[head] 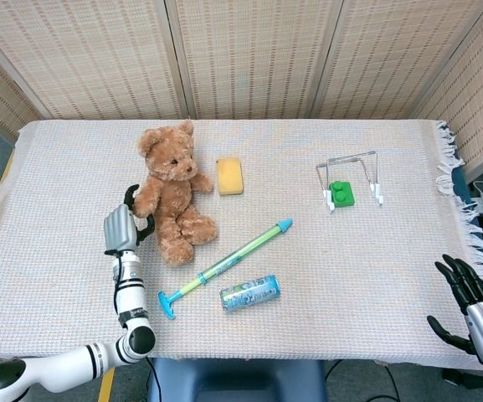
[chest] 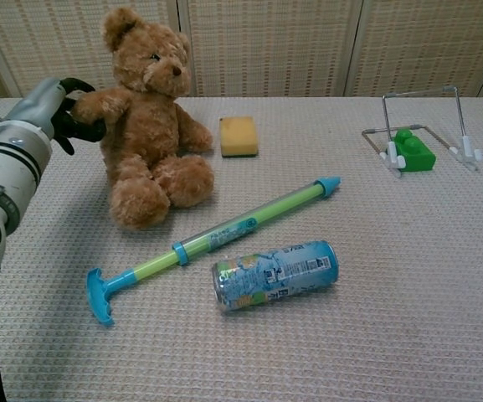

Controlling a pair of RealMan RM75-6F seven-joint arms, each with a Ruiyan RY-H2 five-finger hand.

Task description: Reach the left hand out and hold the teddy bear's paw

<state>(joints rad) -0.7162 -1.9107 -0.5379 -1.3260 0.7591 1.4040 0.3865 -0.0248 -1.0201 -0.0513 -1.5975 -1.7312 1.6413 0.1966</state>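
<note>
A brown teddy bear (head: 171,190) (chest: 149,117) sits upright on the left part of the cloth-covered table. Its paw (chest: 88,104) on the left side sticks out sideways. My left hand (head: 121,224) (chest: 50,110) holds that paw, with dark fingers (chest: 80,131) curled around its tip. My right hand (head: 468,292) hangs off the table's front right corner, fingers spread, holding nothing; the chest view does not show it.
Beside the bear lie a yellow sponge (head: 229,176), a green and blue toy pump (head: 227,266) and a blue can (head: 249,292) on its side. A wire stand with a green block (head: 341,193) sits at the right. The tablecloth's fringed edge (head: 462,209) is at the far right.
</note>
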